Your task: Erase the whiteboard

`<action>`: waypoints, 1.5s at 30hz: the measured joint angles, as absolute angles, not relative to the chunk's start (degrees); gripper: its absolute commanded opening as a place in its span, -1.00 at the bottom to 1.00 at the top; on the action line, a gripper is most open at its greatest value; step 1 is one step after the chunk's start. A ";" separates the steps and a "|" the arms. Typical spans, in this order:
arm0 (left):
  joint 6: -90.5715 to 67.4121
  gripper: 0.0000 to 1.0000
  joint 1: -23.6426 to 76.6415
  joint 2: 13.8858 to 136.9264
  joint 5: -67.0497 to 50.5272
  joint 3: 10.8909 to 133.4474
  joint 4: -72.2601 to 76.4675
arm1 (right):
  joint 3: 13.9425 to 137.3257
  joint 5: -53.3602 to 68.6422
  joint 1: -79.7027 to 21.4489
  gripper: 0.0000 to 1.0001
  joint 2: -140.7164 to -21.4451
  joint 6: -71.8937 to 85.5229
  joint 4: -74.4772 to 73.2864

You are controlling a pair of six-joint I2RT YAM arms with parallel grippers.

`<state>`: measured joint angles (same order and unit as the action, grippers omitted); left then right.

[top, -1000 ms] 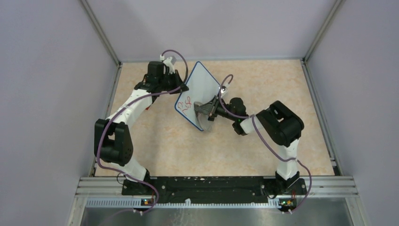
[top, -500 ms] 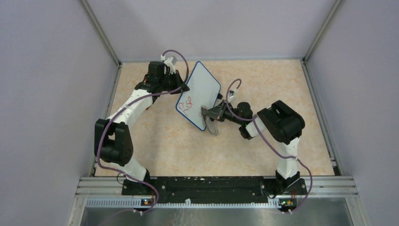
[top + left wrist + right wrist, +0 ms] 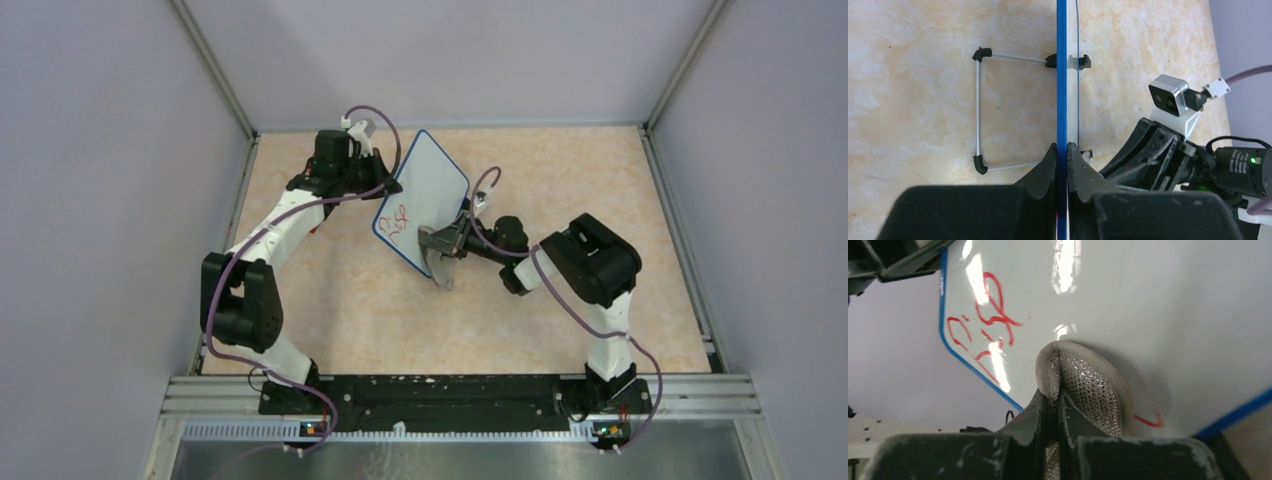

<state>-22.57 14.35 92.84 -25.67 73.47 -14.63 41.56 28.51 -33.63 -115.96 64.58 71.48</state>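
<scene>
The whiteboard (image 3: 425,190), white with a thin blue frame, stands tilted on the table with red handwriting (image 3: 396,222) at its near left corner. My left gripper (image 3: 385,186) is shut on the board's left edge; in the left wrist view the blue frame (image 3: 1062,75) runs edge-on between the jaws of the left gripper (image 3: 1062,150). My right gripper (image 3: 447,240) is shut on a grey mesh cloth (image 3: 437,250) and presses it on the board's lower part. In the right wrist view the cloth (image 3: 1088,385) sits on the white face (image 3: 1158,310), with red marks (image 3: 985,310) to its left and a red stroke (image 3: 1148,421) to its right.
The board's wire stand (image 3: 979,107) with black feet rests on the beige table (image 3: 560,190). Grey walls and metal rails (image 3: 215,70) enclose the table on three sides. The right arm (image 3: 1168,160) stands close to the right of the board in the left wrist view.
My right gripper with the cloth swept down and right off the board's lower edge, then came back up left onto its lower part. The left gripper and the board stayed in place.
</scene>
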 measured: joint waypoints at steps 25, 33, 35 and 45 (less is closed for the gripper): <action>-22.57 -1.00 14.35 92.84 -25.67 73.47 -14.59 | 42.83 32.21 -31.14 -1.00 -124.62 74.00 84.40; -22.31 -1.00 13.93 92.84 -25.36 73.47 -14.33 | 46.13 33.19 -33.34 -1.00 -124.60 72.62 83.20; -22.02 -1.00 13.78 92.84 -25.26 73.47 -14.33 | 47.81 33.15 -34.83 -1.00 -124.57 72.64 83.29; -21.61 -1.00 13.76 92.84 -25.71 73.47 -14.61 | 47.57 32.23 -36.14 -1.00 -123.83 73.12 84.25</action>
<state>-21.61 13.76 92.84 -25.71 73.47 -14.61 47.57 32.23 -36.14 -123.83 73.12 84.25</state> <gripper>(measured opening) 0.103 0.034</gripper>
